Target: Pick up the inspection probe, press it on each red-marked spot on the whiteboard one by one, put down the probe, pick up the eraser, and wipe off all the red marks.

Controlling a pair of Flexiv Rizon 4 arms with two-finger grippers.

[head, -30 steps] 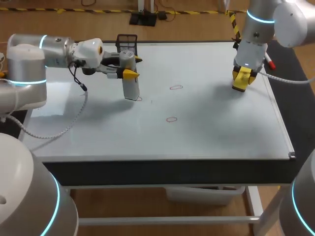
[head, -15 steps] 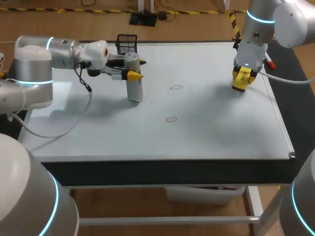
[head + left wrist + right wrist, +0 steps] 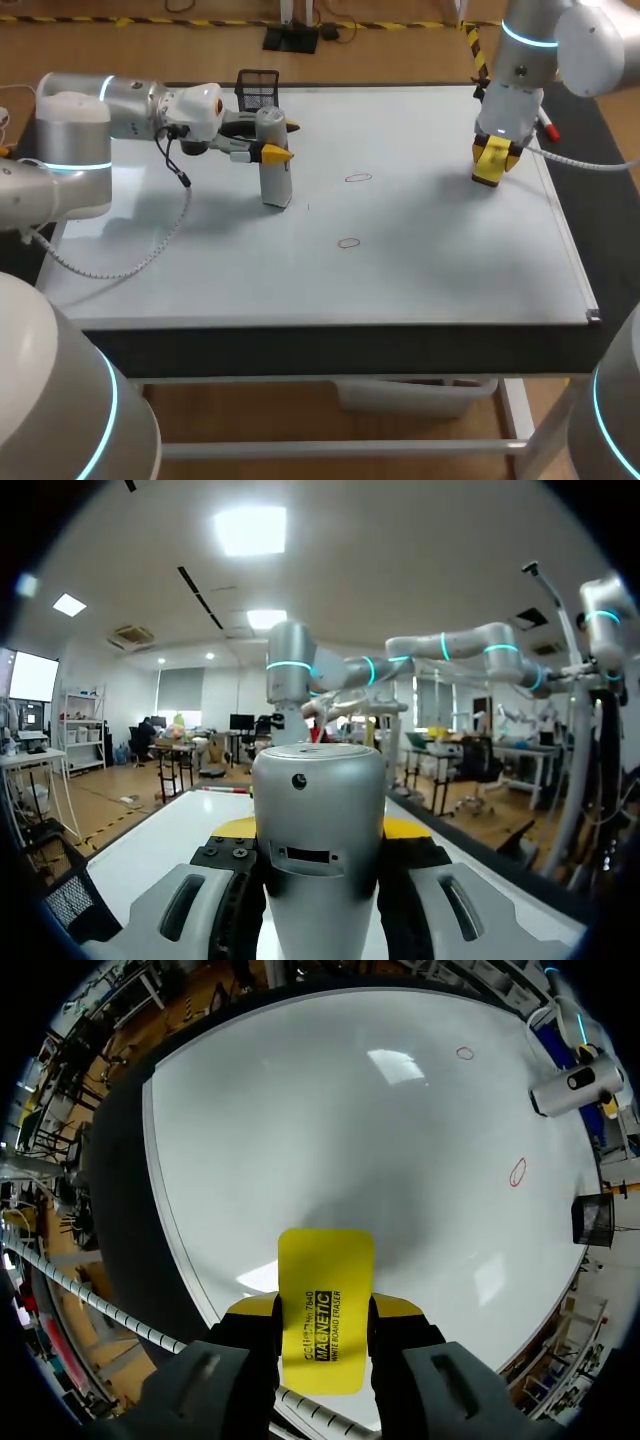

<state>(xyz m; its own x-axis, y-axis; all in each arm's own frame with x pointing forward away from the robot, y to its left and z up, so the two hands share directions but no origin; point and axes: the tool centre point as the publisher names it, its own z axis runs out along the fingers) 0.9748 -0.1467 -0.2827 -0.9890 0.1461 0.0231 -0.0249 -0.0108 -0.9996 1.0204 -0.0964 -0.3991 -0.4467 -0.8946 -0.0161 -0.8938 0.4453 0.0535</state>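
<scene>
The silver cylindrical probe [image 3: 273,165] stands upright on the whiteboard [image 3: 430,270] with its lower end on the surface. My left gripper [image 3: 276,140] is shut on its upper part. In the left wrist view the probe [image 3: 318,850] fills the gap between the fingers of my left gripper [image 3: 320,830]. Two red marks [image 3: 358,178] [image 3: 348,242] lie to the probe's right. My right gripper [image 3: 491,158] hangs over the board's far right, shut on the yellow eraser [image 3: 487,168]. The right wrist view shows the eraser [image 3: 325,1270], the marks [image 3: 465,1053] [image 3: 517,1171] and the probe [image 3: 572,1088].
A black mesh holder [image 3: 258,86] stands at the board's far edge, just behind the probe. A red-capped pen [image 3: 548,128] lies by the right edge near my right arm. The left arm's cable [image 3: 150,245] droops over the board's left part.
My left arm has carried the probe a little to the right, and its base now covers the small red mark that showed beside it. The right arm has stayed still.
</scene>
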